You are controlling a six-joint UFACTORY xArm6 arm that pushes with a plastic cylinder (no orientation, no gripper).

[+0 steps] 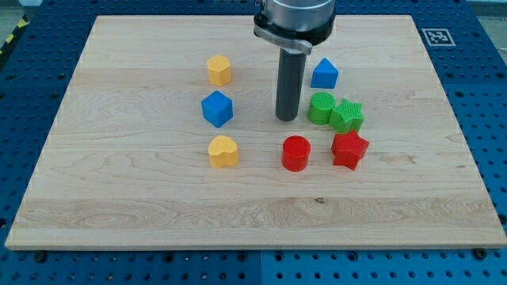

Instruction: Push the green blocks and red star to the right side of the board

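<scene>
- Heads up, there's no pincer on this rig to be released or clenched, just the rod. Your tip [287, 119] sits just left of the green round block [320, 108].
- Green star [347, 116] touches that block on its right.
- Red star [349, 150] sits just below the greens, near the red cylinder [296, 153].
- All three are right of the board's [119, 198] centre.

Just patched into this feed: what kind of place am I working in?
Likely a robotics lab bench: a wooden board on a blue perforated table, a fiducial marker, and small blocks near my tip.
</scene>
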